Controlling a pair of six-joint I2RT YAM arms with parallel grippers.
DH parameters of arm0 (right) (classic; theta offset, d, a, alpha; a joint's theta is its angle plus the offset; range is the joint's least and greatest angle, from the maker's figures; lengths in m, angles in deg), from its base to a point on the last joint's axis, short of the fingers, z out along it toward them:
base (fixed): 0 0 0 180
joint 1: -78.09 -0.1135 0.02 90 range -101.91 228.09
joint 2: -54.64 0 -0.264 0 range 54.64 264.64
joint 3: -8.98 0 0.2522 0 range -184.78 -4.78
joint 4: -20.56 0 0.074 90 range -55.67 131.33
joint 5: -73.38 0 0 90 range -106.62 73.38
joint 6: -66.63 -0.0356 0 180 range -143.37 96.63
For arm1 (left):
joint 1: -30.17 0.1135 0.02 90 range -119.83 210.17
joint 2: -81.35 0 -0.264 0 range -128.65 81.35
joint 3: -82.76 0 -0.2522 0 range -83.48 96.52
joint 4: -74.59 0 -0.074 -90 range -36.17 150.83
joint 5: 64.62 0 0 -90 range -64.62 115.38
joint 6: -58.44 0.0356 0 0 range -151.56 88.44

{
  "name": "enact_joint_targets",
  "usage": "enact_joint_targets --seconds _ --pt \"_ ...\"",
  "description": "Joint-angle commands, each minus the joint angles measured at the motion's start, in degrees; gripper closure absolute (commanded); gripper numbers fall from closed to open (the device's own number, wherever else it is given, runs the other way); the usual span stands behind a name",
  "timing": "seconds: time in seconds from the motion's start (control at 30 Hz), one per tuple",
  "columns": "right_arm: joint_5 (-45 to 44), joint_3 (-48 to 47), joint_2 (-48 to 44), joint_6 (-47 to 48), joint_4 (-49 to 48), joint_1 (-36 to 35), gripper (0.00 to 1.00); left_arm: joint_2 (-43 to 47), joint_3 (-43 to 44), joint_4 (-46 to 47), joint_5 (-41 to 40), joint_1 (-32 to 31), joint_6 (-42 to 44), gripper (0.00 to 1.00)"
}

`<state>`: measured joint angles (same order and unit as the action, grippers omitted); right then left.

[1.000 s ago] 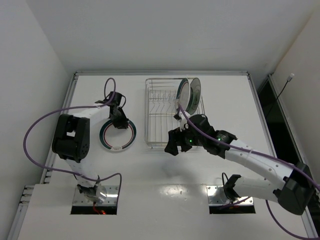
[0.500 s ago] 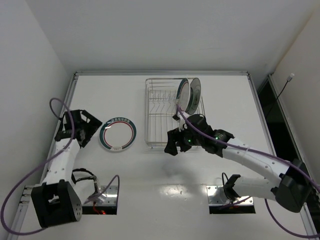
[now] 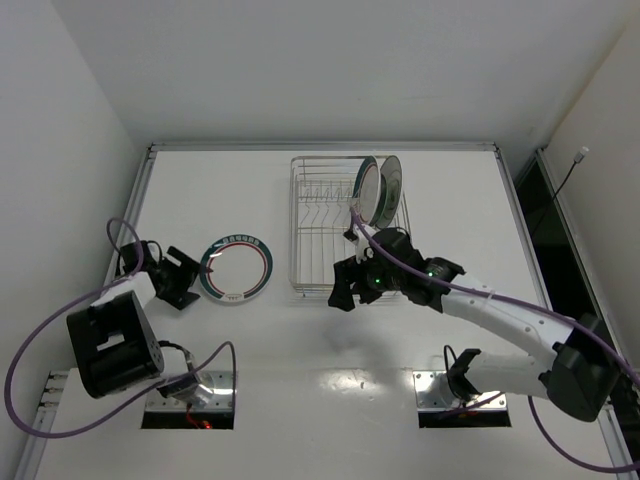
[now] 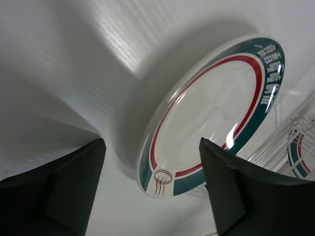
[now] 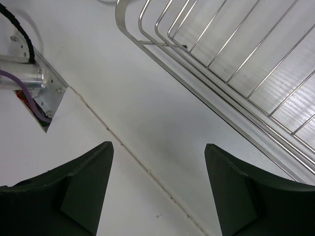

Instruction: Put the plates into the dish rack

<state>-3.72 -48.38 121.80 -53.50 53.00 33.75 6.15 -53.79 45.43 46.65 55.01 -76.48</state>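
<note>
Left wrist: my left claw (image 4: 150, 160) spread and empty, aimed at ringed plate (image 4: 211, 105) lying flat. Pickup step, I judge; next, one finger under its rim.

We see a round white plate (image 4: 211, 108) ringed by a broad teal band with white lettering and a thin red line, a silver wire dish rack (image 3: 320, 225) holding a teal-rimmed white plate (image 3: 372, 195), and a white table (image 3: 450, 200).

Illegible characters on plate (image 4: 211, 110) rim
</note>
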Motion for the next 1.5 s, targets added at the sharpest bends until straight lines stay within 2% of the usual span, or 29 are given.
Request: enact_joint_targets --seconds 0.0,0.07,0.1,0.2,0.3,0.33,0.53,0.77,0.9,1.03,1.2,1.33,1.47 --pt "1.3 -0.9 1.3 0.7 -2.2 0.6 0.28 -3.8 -2.5 4.5 5.1 0.0 3.3 0.28" --pt "1.9 -0.9 1.8 0.7 -2.2 0.6 0.28 -6.3 -2.5 5.8 6.8 0.0 5.1 0.33" --pt "2.4 -0.9 1.8 0.7 -2.2 0.6 0.28 -7.2 -2.5 6.3 8.0 0.0 5.6 0.42" --pt "2.9 -1.4 2.5 0.7 -2.2 1.1 0.28 -10.2 -2.0 7.7 10.4 0.0 6.7 0.57" --pt "2.9 -1.4 2.5 0.7 -2.2 1.6 0.28 -11.6 -2.0 10.2 12.6 0.0 6.7 0.68" --pt "2.9 -1.4 3.0 0.7 -2.2 1.6 0.28 -12.3 -2.0 10.2 13.3 0.0 6.7 0.77" --pt "3.4 -1.4 3.0 0.7 -2.2 1.6 0.28 -10.9 -2.0 11.4 17.7 0.0 6.7 1.00" --pt "3.4 -1.4 3.0 0.7 -2.2 1.6 0.28 3.5 3.9 5.1 15.3 1.2 7.2 1.00" --pt "4.0 -1.4 3.5 0.7 -2.7 2.1 0.28 11.1 9.0 3.4 16.5 1.2 7.2 1.00" --pt "4.0 -2.5 1.7 0.7 -1.5 2.1 0.26 18.0 9.5 8.2 23.2 1.2 3.0 1.00" --pt "5.1 -3.7 -3.1 -2.7 -3.7 3.8 0.19 20.2 6.6 14.4 31.9 1.2 -2.1 1.00" --pt "9.8 -6.9 -2.9 -6.3 -9.2 5.1 0.18 24.0 2.8 16.1 31.7 -3.8 -4.6 1.00" --pt "11.3 -12.0 1.3 -7.7 -11.9 6.4 0.16 28.1 -2.4 23.3 31.2 -9.6 -11.8 1.00"
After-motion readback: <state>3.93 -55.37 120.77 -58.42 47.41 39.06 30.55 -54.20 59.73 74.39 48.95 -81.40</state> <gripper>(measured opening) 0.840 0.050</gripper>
